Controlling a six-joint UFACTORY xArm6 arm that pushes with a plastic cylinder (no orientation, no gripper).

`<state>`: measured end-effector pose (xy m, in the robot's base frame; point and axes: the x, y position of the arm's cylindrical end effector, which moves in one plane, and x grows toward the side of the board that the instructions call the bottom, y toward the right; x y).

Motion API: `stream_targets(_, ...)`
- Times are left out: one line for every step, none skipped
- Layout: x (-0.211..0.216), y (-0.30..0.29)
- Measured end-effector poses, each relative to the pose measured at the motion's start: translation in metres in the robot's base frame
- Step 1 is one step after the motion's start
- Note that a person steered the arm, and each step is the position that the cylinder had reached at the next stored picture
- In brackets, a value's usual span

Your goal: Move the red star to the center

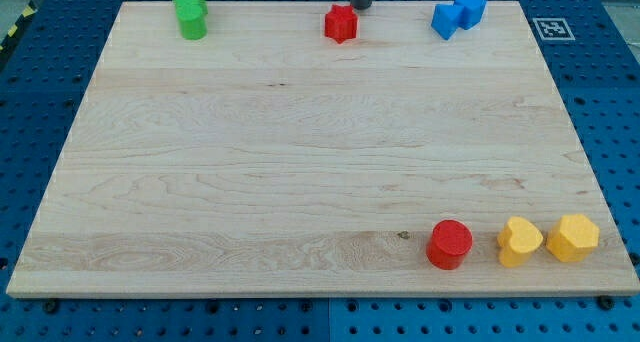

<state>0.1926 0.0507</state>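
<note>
And here we are, my tip (pixel 361 8) is sitting at the view's top edge of the bench (pixel 300 182), just behind the red star (pixel 341 23) and a touch to its right, right beside it or possibly already touching; the gap is too small to call. No fingers are showing on this rig, only the dark rod, so there is nothing to report as wide, narrow or holding.

The red star is lying near the top edge, roughly midway across, well apart from the two green blocks (pixel 190 13) off at the top left and the pair of blue blocks (pixel 458 14) at the top right. Down at the view's bottom right, the red cylinder (pixel 449 244) and two yellow blocks (pixel 520 241) (pixel 573 236) are lining up, far from the action.

By my reading, the push is only just getting under way: the star is nowhere near the centre yet. The lane down the middle is looking open. What the next move is calling for, I judge, is a steady shove toward the view's bottom, with my tip shifting slightly left first so it is bearing squarely behind the star and not sending it skidding off to the left
</note>
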Motion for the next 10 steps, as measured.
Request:
stream_targets(0.002,-0.016)
stream_targets(0.02,-0.018)
stream_targets(0.048,-0.019)
stream_targets(0.078,-0.02)
stream_targets(0.105,-0.025)
stream_targets(0.131,-0.032)
stream_targets(0.134,-0.055)
stream_targets(0.135,-0.075)
stream_targets(0.162,-0.076)
stream_targets(0.184,-0.076)
